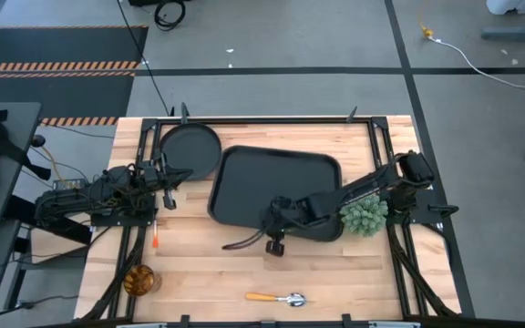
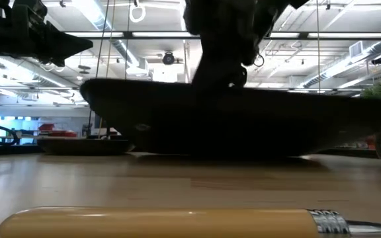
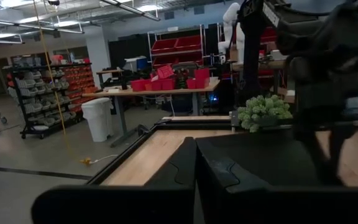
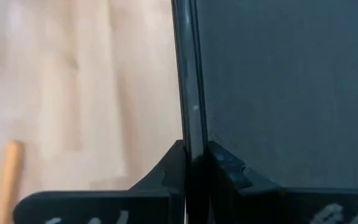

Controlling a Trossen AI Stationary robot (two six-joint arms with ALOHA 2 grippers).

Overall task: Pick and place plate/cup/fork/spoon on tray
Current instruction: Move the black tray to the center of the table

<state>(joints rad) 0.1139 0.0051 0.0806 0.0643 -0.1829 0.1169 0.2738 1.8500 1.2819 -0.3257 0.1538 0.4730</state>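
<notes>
A: Where is the tray (image 1: 276, 182) found, and how is it held?

B: It is seen at the middle of the surface (image 1: 335, 273), slightly skewed. Its six o'clock rim is pinched between the fingers of the right end effector (image 1: 274, 221), and in the right wrist view the rim (image 4: 190, 112) is seen running straight into the narrow gap between them.

A: And the left end effector (image 1: 165, 175)?

B: It is pressed together with nothing in it, at nine o'clock, just beside the plate (image 1: 190, 149).

A: Where are the other things placed?

B: The plate lies at eleven o'clock, touching the tray's corner. The fork (image 1: 156, 234) lies at eight o'clock, the cup (image 1: 139, 280) at seven o'clock, and the spoon (image 1: 276, 298) at six o'clock. A green plant (image 1: 365, 215) stands by the tray's four o'clock corner.
</notes>
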